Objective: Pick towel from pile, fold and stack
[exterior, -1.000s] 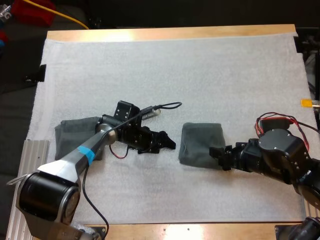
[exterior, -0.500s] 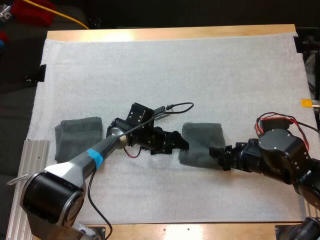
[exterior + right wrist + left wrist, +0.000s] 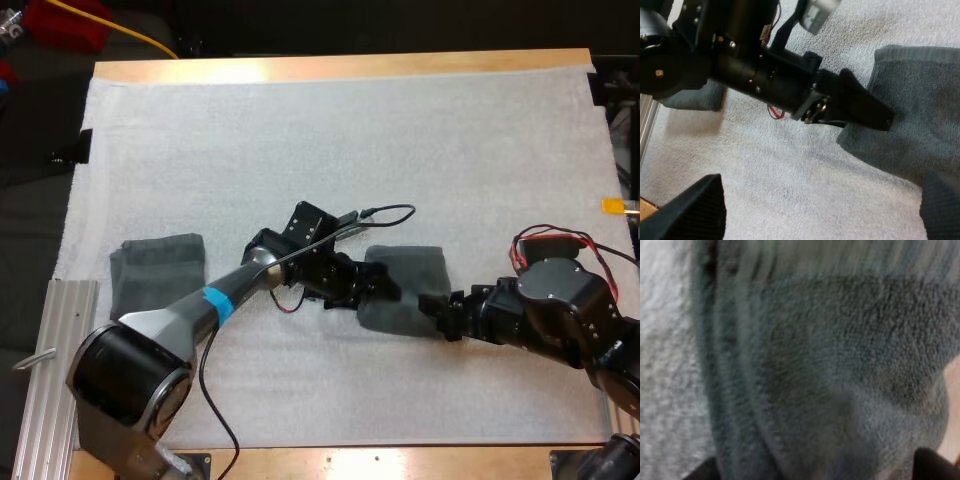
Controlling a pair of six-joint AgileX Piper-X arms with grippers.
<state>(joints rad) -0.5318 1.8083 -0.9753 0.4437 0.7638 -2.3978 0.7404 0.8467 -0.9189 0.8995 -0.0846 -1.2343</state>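
Right now the folded towel [image 3: 412, 272] lies near the middle of the white mat [image 3: 350, 150]. My left gripper [image 3: 384, 288] sits at its left edge with fingers spread apart over the cloth. My right gripper [image 3: 433, 303] waits at its right edge, fingers wide apart. A second towel [image 3: 155, 272] lies well to its left.

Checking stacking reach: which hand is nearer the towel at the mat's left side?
Left. The left hand sits at the middle towel's left edge, the side toward the left towel; the right hand sits at its right edge.
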